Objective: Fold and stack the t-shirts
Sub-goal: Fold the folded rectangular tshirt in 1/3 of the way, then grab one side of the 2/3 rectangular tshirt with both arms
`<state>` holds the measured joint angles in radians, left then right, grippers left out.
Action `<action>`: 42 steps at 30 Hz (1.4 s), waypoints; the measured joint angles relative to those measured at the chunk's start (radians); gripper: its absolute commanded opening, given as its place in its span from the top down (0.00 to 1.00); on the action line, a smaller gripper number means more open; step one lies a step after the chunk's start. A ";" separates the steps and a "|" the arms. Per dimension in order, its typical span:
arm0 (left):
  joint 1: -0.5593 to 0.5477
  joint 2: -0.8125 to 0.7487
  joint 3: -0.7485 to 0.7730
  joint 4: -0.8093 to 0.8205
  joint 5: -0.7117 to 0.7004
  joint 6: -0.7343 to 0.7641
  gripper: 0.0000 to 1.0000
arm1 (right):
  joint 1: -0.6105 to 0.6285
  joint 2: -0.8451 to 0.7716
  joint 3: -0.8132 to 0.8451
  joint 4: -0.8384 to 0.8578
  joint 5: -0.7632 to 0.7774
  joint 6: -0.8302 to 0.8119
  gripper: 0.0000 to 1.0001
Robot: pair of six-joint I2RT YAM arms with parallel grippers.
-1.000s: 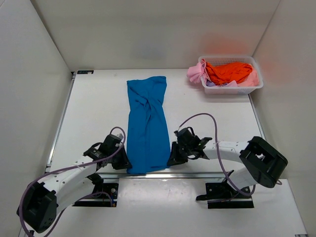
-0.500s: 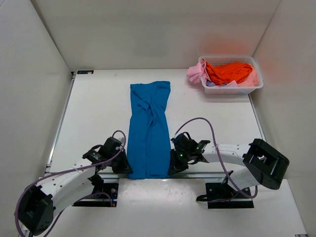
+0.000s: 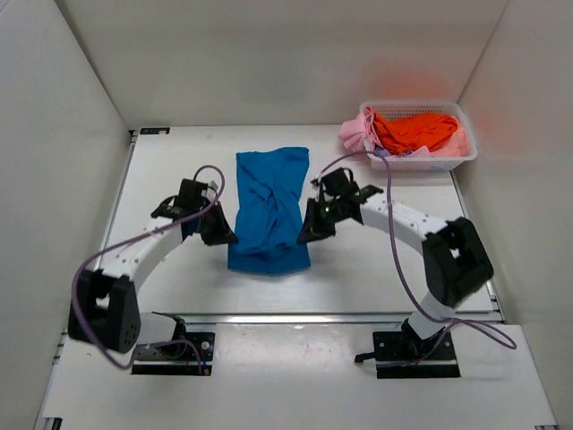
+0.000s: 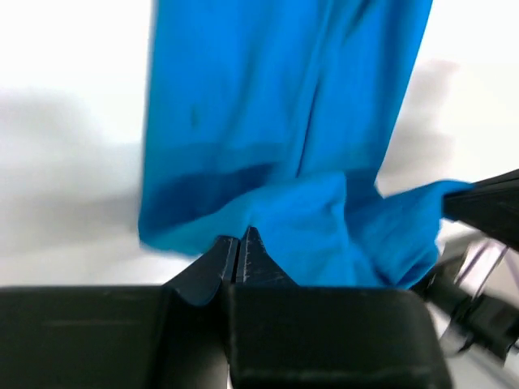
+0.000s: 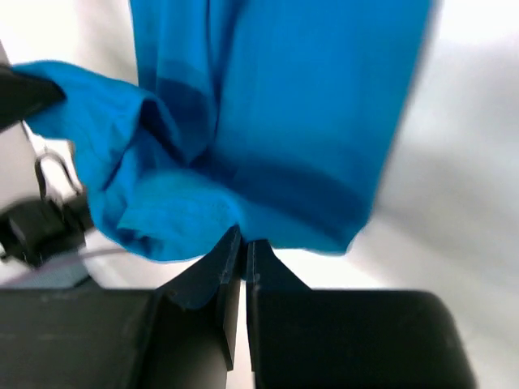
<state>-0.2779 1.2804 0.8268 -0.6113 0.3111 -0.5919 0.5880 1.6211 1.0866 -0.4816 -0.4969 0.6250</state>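
Top external: blue t-shirt (image 3: 269, 208) lies long axis near-to-far; left gripper (image 3: 227, 240) and right gripper (image 3: 303, 237) each pinch its edges.

Both arms have swung away from the near edge of the table (image 3: 376, 278) toward its middle. The left gripper (image 3: 224, 238) and right gripper (image 3: 304, 235), each still pinched on one side of the blue t-shirt (image 3: 269, 193), have carried its near hem off that edge. The shirt, a long flat strip before, is now much shorter, with its lifted part bunched and sagging between the two grippers.
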 measured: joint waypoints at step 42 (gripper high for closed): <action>-0.037 0.090 -0.282 0.494 -0.184 -0.285 0.48 | -0.145 0.142 -0.195 0.416 -0.007 0.045 0.96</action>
<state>-0.3149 1.3708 0.5453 -0.1169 0.1272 -0.8768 0.4435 1.7626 0.8913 -0.0658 -0.5041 0.6697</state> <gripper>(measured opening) 0.620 0.271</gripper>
